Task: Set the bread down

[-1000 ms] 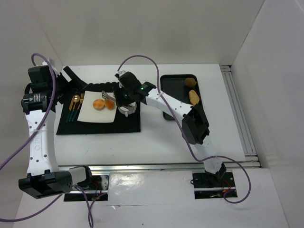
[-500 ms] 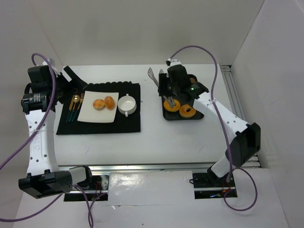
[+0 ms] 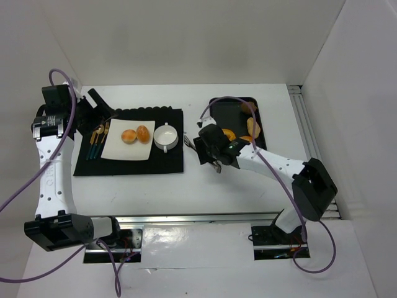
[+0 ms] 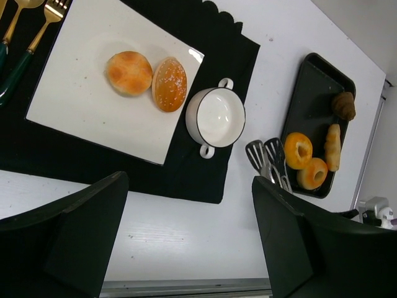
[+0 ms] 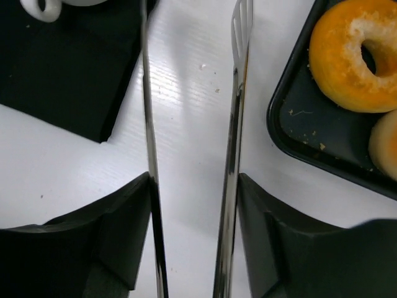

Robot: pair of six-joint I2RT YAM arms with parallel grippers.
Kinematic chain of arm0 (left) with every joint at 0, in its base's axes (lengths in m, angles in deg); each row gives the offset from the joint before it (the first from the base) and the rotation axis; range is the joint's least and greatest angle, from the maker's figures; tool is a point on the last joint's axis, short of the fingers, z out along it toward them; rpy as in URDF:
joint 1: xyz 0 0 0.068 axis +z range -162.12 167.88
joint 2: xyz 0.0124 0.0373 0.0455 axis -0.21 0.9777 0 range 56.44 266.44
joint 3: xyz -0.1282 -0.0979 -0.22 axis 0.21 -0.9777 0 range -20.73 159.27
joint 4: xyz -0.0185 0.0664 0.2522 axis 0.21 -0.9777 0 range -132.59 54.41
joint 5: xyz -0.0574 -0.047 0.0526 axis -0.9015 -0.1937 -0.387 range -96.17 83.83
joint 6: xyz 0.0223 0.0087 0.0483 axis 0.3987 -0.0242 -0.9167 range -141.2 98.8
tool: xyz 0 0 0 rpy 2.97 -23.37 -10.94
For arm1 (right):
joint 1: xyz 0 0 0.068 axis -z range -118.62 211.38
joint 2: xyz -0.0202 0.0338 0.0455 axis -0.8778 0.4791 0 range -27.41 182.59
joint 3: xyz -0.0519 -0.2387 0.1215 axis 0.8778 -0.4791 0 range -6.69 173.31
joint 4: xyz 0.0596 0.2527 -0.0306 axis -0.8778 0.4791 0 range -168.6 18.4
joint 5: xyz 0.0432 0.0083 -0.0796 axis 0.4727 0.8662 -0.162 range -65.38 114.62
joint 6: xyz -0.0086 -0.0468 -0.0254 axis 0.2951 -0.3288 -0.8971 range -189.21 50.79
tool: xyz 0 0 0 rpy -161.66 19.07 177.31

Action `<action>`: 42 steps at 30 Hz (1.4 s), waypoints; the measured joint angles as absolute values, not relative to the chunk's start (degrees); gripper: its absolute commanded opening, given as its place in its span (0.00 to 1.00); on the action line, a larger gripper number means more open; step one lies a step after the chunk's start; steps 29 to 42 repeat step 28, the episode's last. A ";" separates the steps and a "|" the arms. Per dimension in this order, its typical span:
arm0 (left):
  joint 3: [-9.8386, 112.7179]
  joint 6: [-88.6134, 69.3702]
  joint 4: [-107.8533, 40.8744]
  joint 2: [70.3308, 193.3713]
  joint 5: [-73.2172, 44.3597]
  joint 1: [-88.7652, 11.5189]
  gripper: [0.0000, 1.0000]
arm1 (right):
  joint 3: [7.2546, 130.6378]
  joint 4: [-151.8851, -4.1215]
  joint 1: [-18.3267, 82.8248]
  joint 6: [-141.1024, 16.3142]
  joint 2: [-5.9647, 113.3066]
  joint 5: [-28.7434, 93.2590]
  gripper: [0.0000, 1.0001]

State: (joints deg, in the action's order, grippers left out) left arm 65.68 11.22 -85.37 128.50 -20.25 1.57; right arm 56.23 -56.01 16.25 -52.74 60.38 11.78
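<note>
Bread (image 4: 129,72) on white plate (image 4: 80,115); right pincer (image 5: 193,205) grips tongs (image 5: 234,143).

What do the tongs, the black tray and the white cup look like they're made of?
The tongs: polished metal, mirror-bright with reflections. The black tray: smooth dark finish with a soft sheen; coated metal or plastic, can't tell. The white cup: glossy white with a dark rim, likely ceramic or enamel.

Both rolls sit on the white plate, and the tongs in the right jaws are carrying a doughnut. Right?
Not quite: the right wrist view shows the tongs empty, over bare table; the nearest doughnut lies in the tray. The rolls do sit on the white plate.
</note>
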 measured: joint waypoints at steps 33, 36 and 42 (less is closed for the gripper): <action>62.88 9.15 -84.76 135.16 -19.10 -2.56 0.94 | 59.16 -45.80 28.60 -38.58 49.06 -7.74 1.00; 62.88 9.15 -84.76 135.16 -19.10 -2.56 0.94 | 59.16 -45.80 28.60 -38.58 49.06 -7.74 1.00; 62.88 9.15 -84.76 135.16 -19.10 -2.56 0.94 | 59.16 -45.80 28.60 -38.58 49.06 -7.74 1.00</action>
